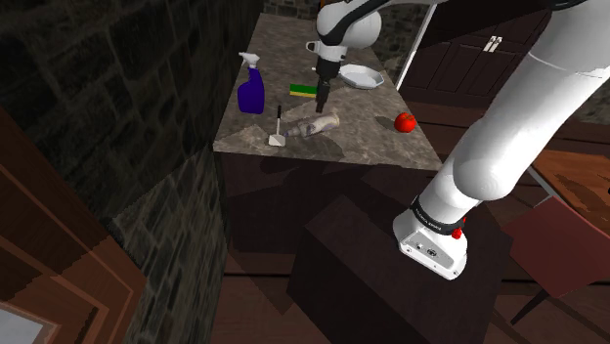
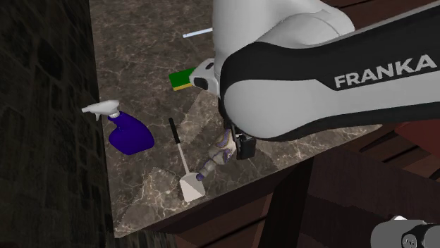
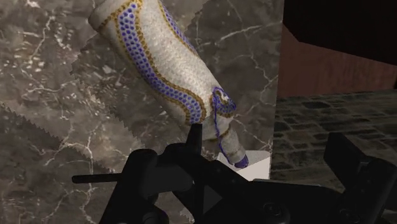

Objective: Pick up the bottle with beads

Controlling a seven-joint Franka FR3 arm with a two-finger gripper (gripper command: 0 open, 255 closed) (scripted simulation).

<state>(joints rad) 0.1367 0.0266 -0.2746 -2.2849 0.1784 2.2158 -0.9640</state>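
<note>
The beaded bottle (image 1: 318, 124) lies on its side on the marble counter (image 1: 371, 142), pale with bands of blue and gold beads. In the second exterior view the bottle (image 2: 214, 159) rests near the counter's front edge, partly hidden by the arm. My black gripper (image 1: 321, 97) hangs just above it, pointing down, and shows in the second exterior view as a dark hand (image 2: 241, 146) beside the bottle. In the wrist view the bottle (image 3: 164, 63) lies ahead of the gripper (image 3: 251, 170), neck towards it. The fingers (image 3: 145, 170) stand apart and touch nothing.
A white-headed spatula with a black handle (image 1: 278, 131) lies next to the bottle, towards the purple spray bottle (image 1: 252, 93). Behind are a green-yellow sponge (image 1: 302, 90), a white bowl (image 1: 360, 77) and a cup (image 1: 313, 46). A red tomato (image 1: 405, 121) sits near the front corner. A stone wall borders the counter.
</note>
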